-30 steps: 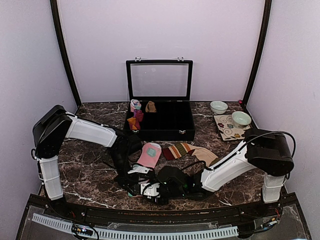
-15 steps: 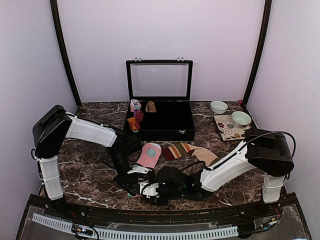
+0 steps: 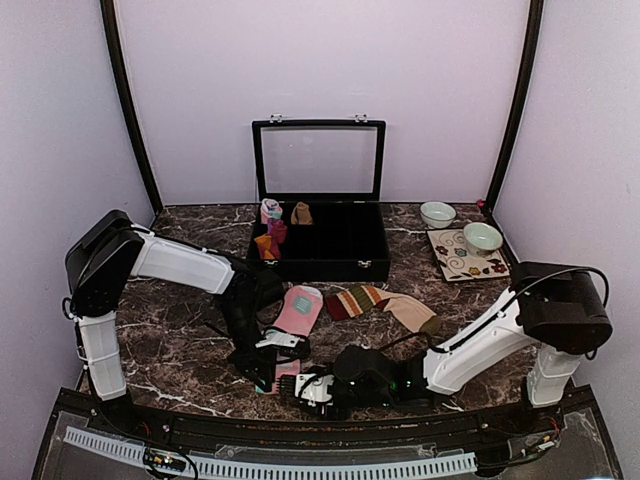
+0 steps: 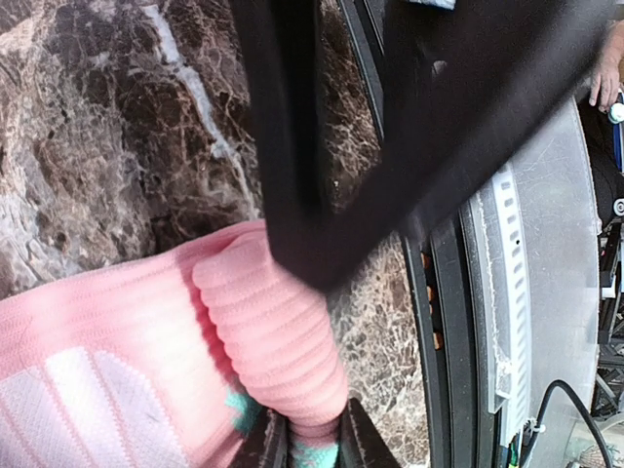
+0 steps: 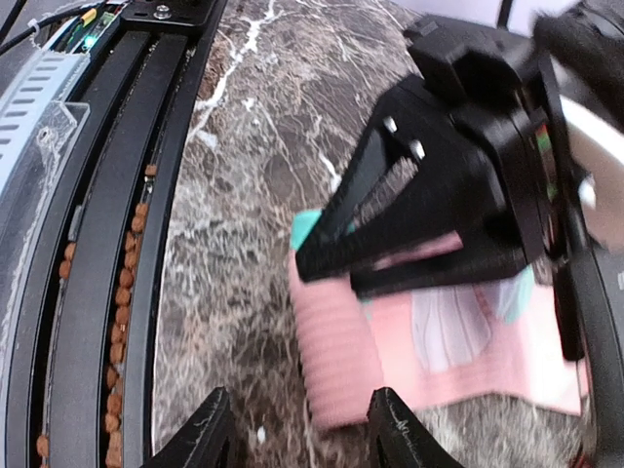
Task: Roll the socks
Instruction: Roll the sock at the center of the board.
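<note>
Your left pincer (image 4: 314, 444) is almost closed, its tips nipping the folded-over end of the pink sock (image 4: 146, 341). Your right pincer (image 5: 302, 421) stands partly open with nothing in it. Its fingers (image 5: 210, 429) sit either side of the ribbed fold but short of it, low over the bench (image 5: 244, 195).

The hold looks thin to me. Only an edge of fabric sits between the left tips, so a sideways tug could pull it free and let the fold flop flat. The two pincers are close and face each other, so closing in with the right one risks knocking the left fingers rather than catching cloth. The fold also lies near the bench's near edge, and a push from the right could slide it toward the black rail (image 5: 97, 244) there.

The pink sock runs from that fold back toward the black case (image 3: 320, 250), its pale pattern showing. The striped sock (image 3: 365, 298) lies flat just beside it to the right, with neither pincer on it.

Your left arm (image 3: 180, 265) slopes down from its raised shoulder toward the centre, wrist bent over so the pincer points down near the front edge. Your right arm (image 3: 470, 345) stretches low and leftward along the front of the bench, wrist almost level, aimed at the left pincer
</note>
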Available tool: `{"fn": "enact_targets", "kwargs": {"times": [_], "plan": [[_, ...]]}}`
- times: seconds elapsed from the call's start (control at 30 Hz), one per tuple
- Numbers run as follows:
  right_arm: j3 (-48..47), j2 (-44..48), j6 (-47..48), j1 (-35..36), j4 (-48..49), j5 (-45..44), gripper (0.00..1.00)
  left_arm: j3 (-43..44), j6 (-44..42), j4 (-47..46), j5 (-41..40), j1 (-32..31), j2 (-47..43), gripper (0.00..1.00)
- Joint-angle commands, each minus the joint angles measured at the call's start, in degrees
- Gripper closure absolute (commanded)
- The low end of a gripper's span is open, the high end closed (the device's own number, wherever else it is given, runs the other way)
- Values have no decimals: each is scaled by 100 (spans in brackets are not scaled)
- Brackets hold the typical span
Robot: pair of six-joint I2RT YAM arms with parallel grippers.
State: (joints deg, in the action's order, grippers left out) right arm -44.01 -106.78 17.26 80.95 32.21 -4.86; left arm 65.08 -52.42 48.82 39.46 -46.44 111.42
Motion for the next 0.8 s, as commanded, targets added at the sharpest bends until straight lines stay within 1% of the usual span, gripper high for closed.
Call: {"fn": "enact_targets", "kwargs": {"times": [0.0, 0.1, 0.23, 0.47, 0.67, 0.77], "plan": [[385, 279, -466, 114, 539, -391, 53, -281, -48, -195, -1132, -19, 275, 80], [301, 319, -442, 201, 525, -458, 54, -197, -92, -93, -1110, -15, 347, 80], [22, 210, -158, 294, 451, -531, 54, -42, -131, 47, -1026, 33, 486, 80], [-574, -88, 137, 299, 244, -350, 55, 75, -198, 268, -1044, 60, 618, 80], [-723, -394, 325, 292, 182, -159, 58, 53, -173, 255, -1016, 90, 627, 80], [-624, -474, 328, 290, 245, -140, 59, 49, -170, 259, -1020, 99, 627, 80]]}}
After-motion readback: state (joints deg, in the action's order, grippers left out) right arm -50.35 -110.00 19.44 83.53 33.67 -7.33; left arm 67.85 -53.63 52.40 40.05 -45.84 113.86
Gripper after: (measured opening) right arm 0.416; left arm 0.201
